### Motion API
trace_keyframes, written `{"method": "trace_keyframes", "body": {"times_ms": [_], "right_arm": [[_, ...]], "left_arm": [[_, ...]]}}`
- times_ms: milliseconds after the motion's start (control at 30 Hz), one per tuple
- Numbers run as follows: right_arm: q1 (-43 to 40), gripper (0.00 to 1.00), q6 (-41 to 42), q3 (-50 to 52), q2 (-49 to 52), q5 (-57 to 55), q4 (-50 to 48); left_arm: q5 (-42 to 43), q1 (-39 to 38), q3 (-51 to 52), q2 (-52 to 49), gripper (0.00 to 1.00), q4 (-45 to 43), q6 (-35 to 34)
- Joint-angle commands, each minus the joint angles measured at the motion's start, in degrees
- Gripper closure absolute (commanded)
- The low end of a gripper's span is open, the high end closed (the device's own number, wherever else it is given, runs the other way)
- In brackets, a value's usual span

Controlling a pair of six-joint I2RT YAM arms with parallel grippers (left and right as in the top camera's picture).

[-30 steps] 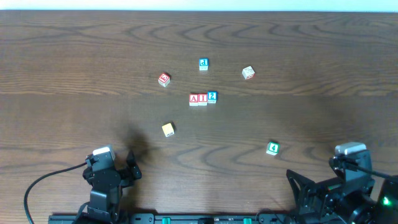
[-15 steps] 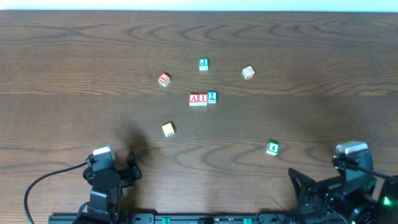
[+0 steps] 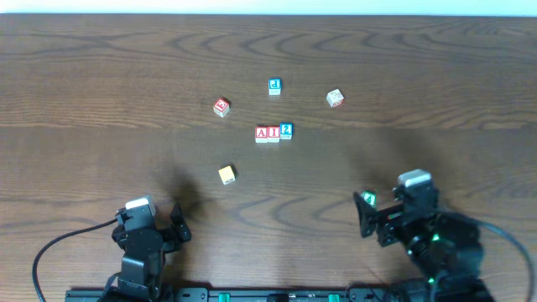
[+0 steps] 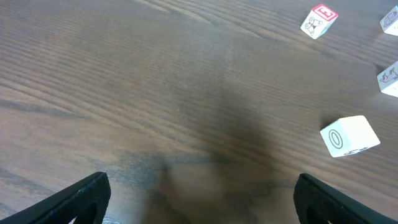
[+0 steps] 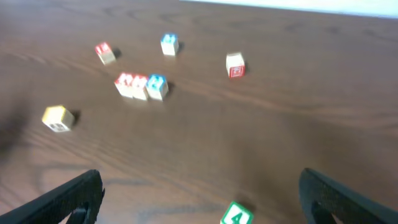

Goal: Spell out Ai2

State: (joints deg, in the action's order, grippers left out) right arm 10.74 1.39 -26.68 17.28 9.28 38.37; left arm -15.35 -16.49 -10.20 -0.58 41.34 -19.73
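Three tiny white cubes stand touching in a row at mid table: the red A cube (image 3: pixel 262 133), the red I cube (image 3: pixel 273 133) and the blue 2 cube (image 3: pixel 286 130). They also show, blurred, in the right wrist view: the A cube (image 5: pixel 124 84), the I cube (image 5: pixel 138 86), the 2 cube (image 5: pixel 157 86). My left gripper (image 3: pixel 179 223) is open and empty near the front left edge, far from the row. My right gripper (image 3: pixel 366 216) is open and empty at the front right, near the green 4 cube (image 3: pixel 367 199).
The blue d cube (image 3: pixel 274 85), a red-topped cube (image 3: pixel 221 106) and a white-red cube (image 3: pixel 335 98) lie behind the row. A yellow cube (image 3: pixel 226 174) lies in front of it to the left. The green 4 cube (image 5: pixel 236 216) lies on the table near my right fingers.
My right arm has swung left and forward, bringing its gripper up to the green 4 cube. The left arm and all cubes have not moved.
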Motion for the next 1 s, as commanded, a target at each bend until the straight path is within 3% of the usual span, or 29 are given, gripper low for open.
{"method": "trace_keyframes", "body": {"times_ms": [0, 233, 967], "right_arm": [[0.6, 0.01, -0.5, 6.5, -4.5, 0.0, -0.7], [0.6, 0.01, 1.8, 17.5, -12.5, 0.0, -0.7], [1.0, 0.01, 1.5, 17.6, -17.0, -3.9, 1.0]], "left_arm": [[-0.2, 0.4, 0.5, 0.3, 0.05, 0.4, -0.8], [-0.2, 0.4, 0.5, 0.3, 0.05, 0.4, -0.8], [-0.2, 0.4, 0.5, 0.3, 0.05, 0.4, -0.8]]}}
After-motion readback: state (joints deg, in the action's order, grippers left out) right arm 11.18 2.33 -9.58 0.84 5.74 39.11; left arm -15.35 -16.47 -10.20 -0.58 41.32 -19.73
